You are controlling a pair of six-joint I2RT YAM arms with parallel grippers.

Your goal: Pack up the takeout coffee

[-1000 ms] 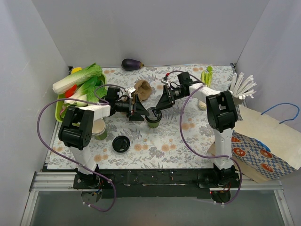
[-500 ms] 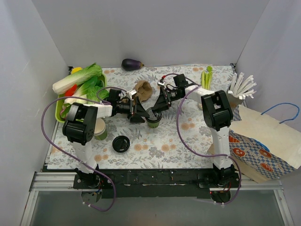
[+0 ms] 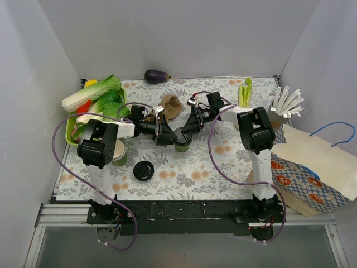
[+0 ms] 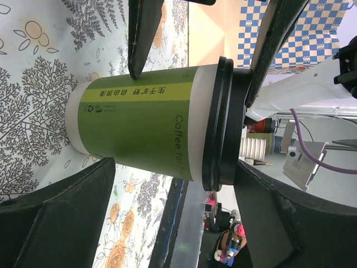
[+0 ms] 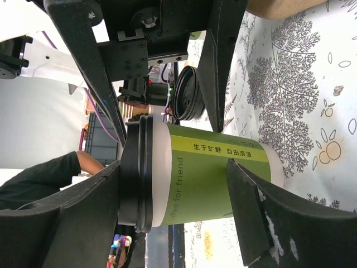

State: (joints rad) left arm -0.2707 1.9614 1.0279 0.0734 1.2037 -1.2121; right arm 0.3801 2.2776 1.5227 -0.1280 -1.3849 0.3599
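Coffee cup (image 4: 142, 125), green w/ black lid, upright; both end effectors spread round it.

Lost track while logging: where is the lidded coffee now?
Top view: the coffee stands mid-table between both pincers, right of the loose lid.

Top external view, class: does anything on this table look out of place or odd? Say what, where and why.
A loose black lid lies by itself on the tablecloth near the left arm, on no cup. The takeout coffee stands upright, lidded, with both the left gripper and right gripper around it. Nothing looks spilled.
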